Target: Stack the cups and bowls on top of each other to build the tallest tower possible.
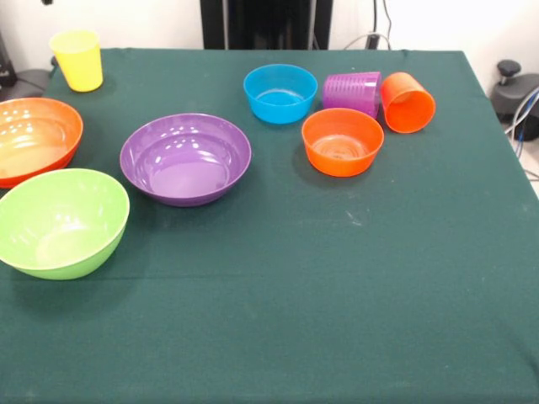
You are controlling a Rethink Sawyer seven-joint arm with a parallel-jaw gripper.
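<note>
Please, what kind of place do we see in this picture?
Probably a lab or test workspace, not a kitchen: a table under green cloth, plastic bowls such as the purple bowl laid out apart, and cables with equipment at the right edge.

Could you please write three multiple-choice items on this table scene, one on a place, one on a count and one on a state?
1. Where does the yellow cup stand in the front view?
A. At the table's far left corner
B. Inside the purple bowl
C. At the near right edge

2. How many bowls show on the green table?
A. Three
B. Five
C. Seven

3. How does the orange cup lie?
A. Upright, mouth up
B. Upside down
C. Tipped on its side, mouth toward the camera

Answers:
1. A, it stands alone at the top left, behind the large orange bowl.
2. B, the large orange, lime green bowl, purple bowl, blue bowl and small orange bowl.
3. C, its open mouth faces the viewer, beside the purple cup.
</note>
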